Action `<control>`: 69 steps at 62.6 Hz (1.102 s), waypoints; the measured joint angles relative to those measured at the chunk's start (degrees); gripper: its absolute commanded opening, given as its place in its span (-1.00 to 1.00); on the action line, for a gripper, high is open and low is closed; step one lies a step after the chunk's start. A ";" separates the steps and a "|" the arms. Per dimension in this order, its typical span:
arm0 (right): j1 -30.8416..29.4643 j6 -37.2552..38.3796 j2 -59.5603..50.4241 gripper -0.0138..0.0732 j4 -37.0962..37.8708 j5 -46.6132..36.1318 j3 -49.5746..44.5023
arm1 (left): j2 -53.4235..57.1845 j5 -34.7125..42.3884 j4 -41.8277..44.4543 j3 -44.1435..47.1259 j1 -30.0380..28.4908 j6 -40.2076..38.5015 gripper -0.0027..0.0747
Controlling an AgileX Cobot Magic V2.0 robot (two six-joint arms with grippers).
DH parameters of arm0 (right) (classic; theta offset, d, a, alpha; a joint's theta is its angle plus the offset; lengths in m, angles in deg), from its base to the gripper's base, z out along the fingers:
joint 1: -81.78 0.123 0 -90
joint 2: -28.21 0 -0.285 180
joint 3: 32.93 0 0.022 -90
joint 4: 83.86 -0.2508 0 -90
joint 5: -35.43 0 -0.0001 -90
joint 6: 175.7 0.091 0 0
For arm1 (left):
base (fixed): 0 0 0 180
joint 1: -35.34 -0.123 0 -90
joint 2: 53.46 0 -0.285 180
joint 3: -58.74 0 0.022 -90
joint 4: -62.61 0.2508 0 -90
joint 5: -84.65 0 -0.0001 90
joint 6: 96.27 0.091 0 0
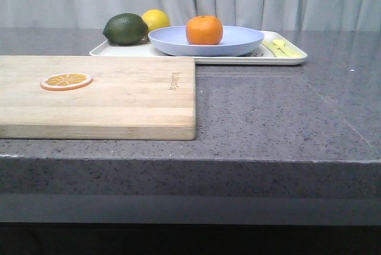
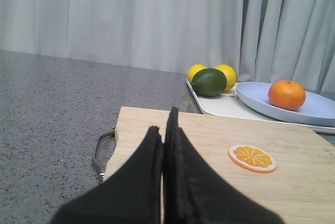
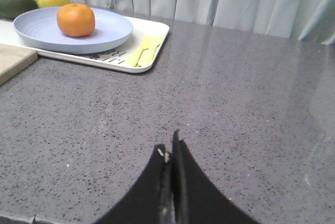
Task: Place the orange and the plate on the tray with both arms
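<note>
The orange [image 1: 204, 30] [image 2: 286, 94] [image 3: 76, 19] rests in the pale lavender plate [image 1: 238, 42] [image 2: 319, 110] [image 3: 36, 30]. That plate lies on the white tray [image 1: 294, 58] [image 2: 225, 106] [image 3: 154, 33] at the back of the counter. My left gripper [image 2: 163, 124] is shut with nothing in it, hovering over the near end of the wooden cutting board [image 2: 209, 140]. My right gripper [image 3: 169, 148] is also shut and empty, above bare grey counter well away from the tray. Neither gripper shows in the front view.
A dark green lime [image 1: 125, 28] [image 2: 209, 82] and yellow lemons [image 1: 156, 20] [image 2: 226, 74] sit at the tray's left end. Yellow strips [image 1: 281, 48] [image 3: 144, 51] lie at its right end. The cutting board [image 1: 101, 97] carries a flat orange slice [image 1: 66, 81] [image 2: 252, 158].
</note>
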 measured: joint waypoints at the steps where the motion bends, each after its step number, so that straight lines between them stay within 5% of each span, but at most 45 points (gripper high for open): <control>1: 0.00 0.00 -0.63 -0.95 0.00 -1.28 -1.16 | 0.00 0.00 0.00 0.00 0.00 0.00 -0.98; 17: 0.00 0.00 -3.85 -0.95 0.00 -13.28 -11.37 | 0.00 0.00 0.00 0.00 0.00 0.00 -0.98; 51: 0.00 0.11 -3.85 -0.95 0.00 -15.04 -11.95 | 0.00 0.00 0.00 0.00 0.00 0.00 -0.98; 69: 0.00 9.64 -3.85 -0.95 3.27 -15.04 -11.95 | 0.00 0.00 0.00 0.00 0.00 0.00 -0.98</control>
